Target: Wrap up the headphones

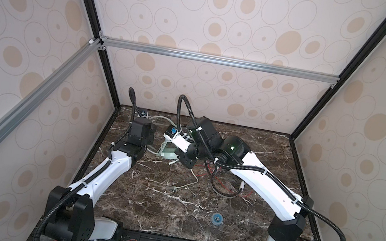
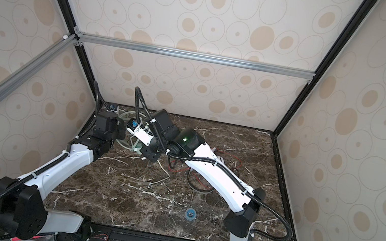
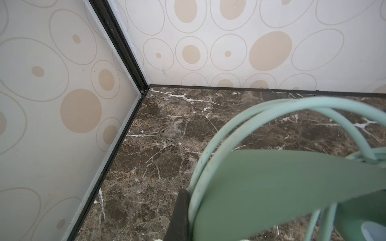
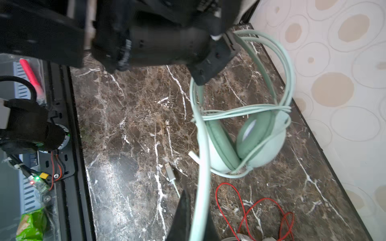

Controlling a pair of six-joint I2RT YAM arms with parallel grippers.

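Near the table's far-left corner, the left jaws clamp the mint headset by its band; the right jaws, just beside, pinch its cord.

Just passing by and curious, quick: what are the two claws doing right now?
Left gripper: closed, holding the mint headphones by the headband.
Right gripper: closed on the mint cord.

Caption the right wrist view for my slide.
Left gripper holds the mint headphones; right gripper pinches their cord.
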